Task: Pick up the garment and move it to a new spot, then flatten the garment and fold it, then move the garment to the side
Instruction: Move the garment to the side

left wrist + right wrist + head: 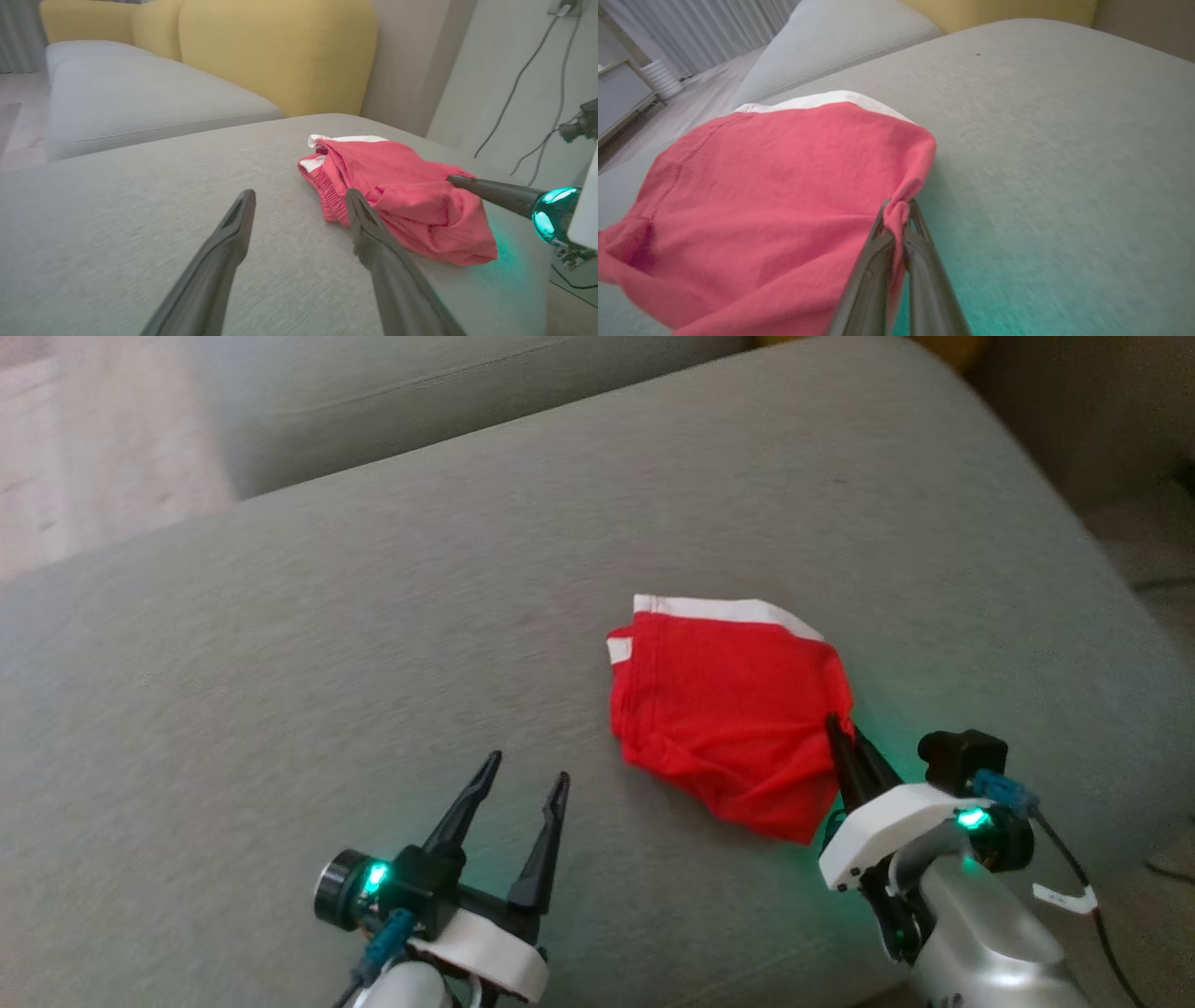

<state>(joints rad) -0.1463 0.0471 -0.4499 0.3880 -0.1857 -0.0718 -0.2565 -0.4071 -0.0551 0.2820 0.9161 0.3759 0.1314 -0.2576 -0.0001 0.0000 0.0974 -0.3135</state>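
Garment (724,709), red with a white band (719,609), has its near right corner pinched by the right gripper (837,726), fingers pressed together. Left gripper (527,767) is spread, near its left edge. It lies on the grey cushion (327,644); yellow backrest (280,56) beyond.

Bare cushion (280,663) leftward — garment (728,709) rightward

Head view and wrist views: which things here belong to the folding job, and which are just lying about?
Job:
- red garment, lying on the grey cushion
- right gripper, shut on its edge
- left gripper, open, apart from it

Just about:
- yellow backrest
- wall cables
- curtain
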